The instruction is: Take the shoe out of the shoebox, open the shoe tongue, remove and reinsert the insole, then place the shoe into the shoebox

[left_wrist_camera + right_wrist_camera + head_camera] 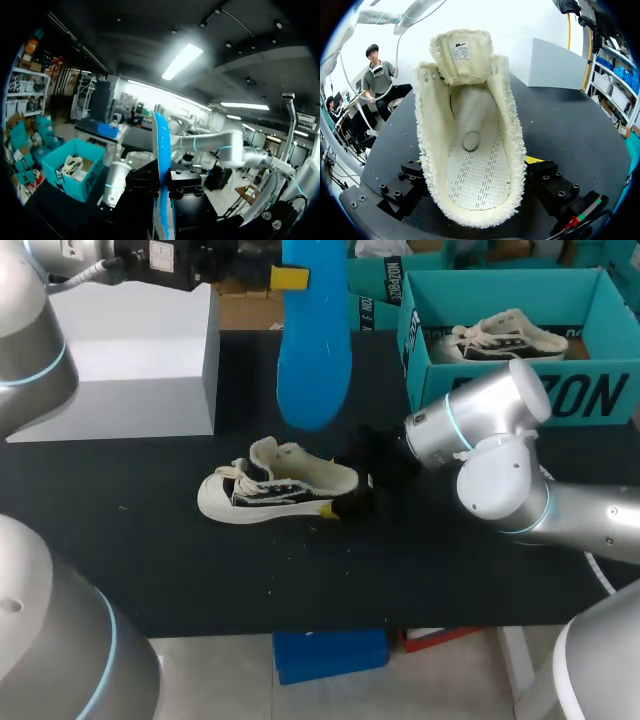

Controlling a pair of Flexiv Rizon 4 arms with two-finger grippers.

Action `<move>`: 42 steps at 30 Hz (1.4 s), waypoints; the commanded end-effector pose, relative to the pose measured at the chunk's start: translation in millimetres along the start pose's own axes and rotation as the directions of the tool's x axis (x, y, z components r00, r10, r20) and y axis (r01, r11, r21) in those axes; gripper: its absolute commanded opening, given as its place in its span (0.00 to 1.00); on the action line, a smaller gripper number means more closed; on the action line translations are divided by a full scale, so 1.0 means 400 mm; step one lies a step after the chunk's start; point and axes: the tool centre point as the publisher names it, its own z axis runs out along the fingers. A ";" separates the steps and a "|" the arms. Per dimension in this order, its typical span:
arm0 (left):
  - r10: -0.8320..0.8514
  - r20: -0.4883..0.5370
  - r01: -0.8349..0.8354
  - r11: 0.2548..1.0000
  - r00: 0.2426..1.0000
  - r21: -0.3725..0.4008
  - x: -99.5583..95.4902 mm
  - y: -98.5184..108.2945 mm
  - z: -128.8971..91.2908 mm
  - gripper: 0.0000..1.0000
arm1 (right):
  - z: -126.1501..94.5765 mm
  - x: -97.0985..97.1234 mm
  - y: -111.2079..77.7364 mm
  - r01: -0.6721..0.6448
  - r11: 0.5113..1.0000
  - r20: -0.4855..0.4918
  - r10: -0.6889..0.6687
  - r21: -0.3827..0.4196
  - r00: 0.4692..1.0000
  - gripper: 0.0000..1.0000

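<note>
**Insole out, reinsertion next**

The left pincer [164, 191] is clamped on the blue insole [313, 350], which hangs down from between its fingers, high over the tabletop [400, 575]. The shoe [275, 490] lies ahead of the right pincer [345, 506], tongue folded back, heel clasped between its fingers. Reinsertion looks next: the insole's tip must be lowered into the opening. The shoebox [480, 390] stands beyond the right pincer.

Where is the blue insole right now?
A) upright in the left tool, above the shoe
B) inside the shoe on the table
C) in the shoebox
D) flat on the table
A: the blue insole stands gripped in the left tool, over the shoe, whose inside shows no insole.
</note>
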 end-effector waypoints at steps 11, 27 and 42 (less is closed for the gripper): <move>-0.065 0.031 0.063 0.997 0.997 0.038 0.063 0.020 -0.026 0.00 | 0.004 -0.002 0.001 -0.001 1.000 0.002 0.001 0.001 1.000 0.00; -0.106 0.029 0.105 0.993 0.994 0.053 0.081 0.059 -0.030 0.00 | 0.004 -0.002 0.001 -0.001 1.000 0.002 0.001 0.001 1.000 0.00; -0.106 0.029 0.105 0.993 0.994 0.053 0.081 0.059 -0.030 0.00 | -0.070 -0.013 0.005 0.018 0.991 -0.012 -0.016 0.134 1.000 1.00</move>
